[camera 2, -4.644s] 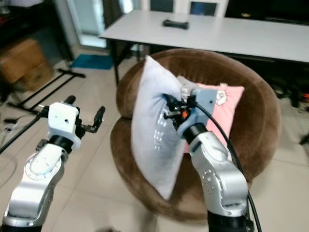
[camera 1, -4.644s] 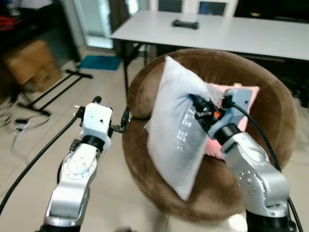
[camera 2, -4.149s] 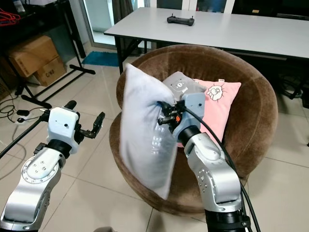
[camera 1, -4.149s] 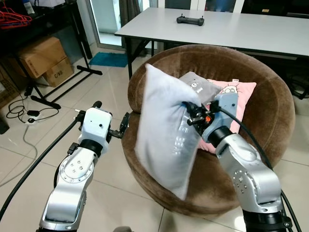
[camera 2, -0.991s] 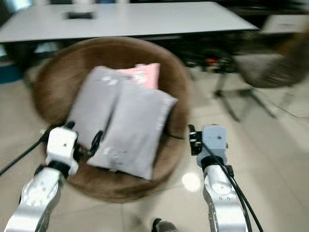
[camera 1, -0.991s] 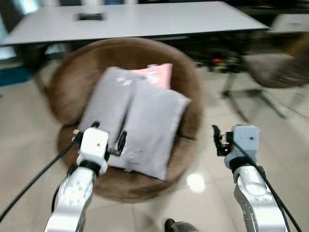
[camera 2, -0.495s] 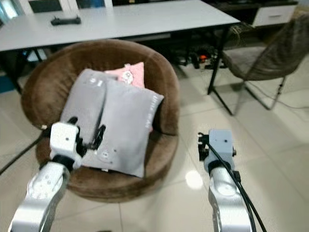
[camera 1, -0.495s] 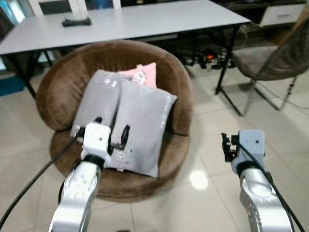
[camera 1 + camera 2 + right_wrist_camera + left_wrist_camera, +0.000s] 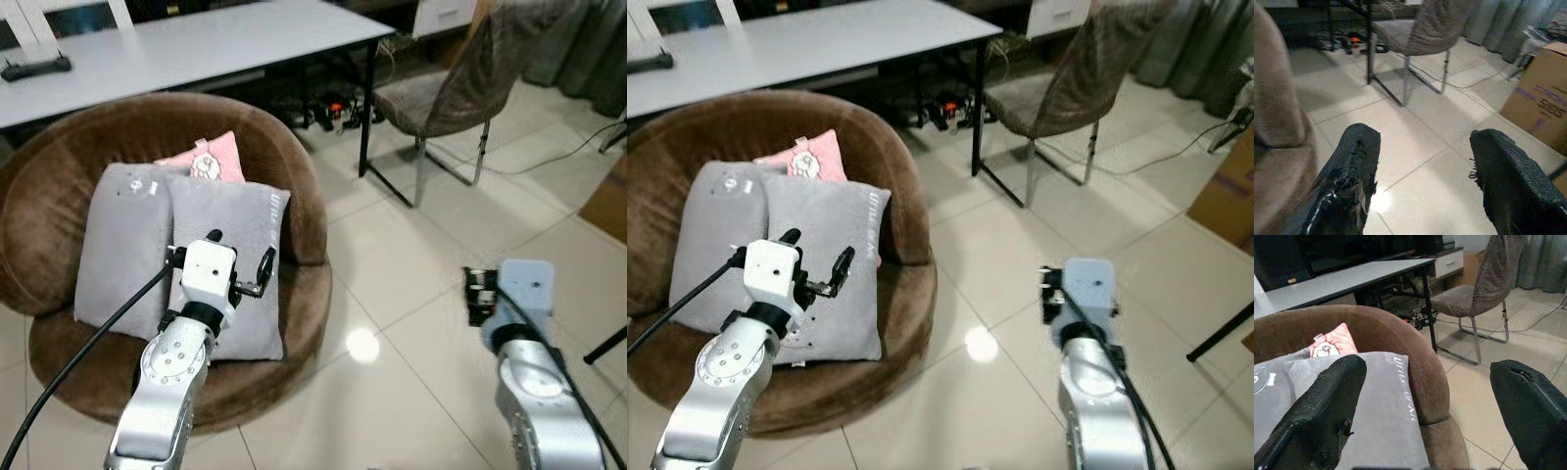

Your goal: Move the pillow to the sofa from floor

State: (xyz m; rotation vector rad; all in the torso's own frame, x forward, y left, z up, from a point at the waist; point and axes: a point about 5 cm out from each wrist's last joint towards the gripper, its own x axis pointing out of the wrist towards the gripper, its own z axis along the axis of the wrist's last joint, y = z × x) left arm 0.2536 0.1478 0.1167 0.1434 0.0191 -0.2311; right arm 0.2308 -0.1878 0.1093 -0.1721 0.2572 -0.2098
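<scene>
A grey pillow lies on the seat of the round brown sofa, leaning beside a second grey pillow. A pink pillow rests behind them. My left gripper hovers open just in front of the right-hand grey pillow, with nothing between its fingers. Away from the sofa, my right gripper stands open and empty over the tiled floor.
A long white table stands behind the sofa, with cables under it. A grey metal-legged chair is at the right of the table. A cardboard box sits at the far right. Open tile floor lies right of the sofa.
The grey pillow that my right gripper held above the sofa now lies on the seat. That gripper has let go and drawn back over the floor. The camera has swung right.
</scene>
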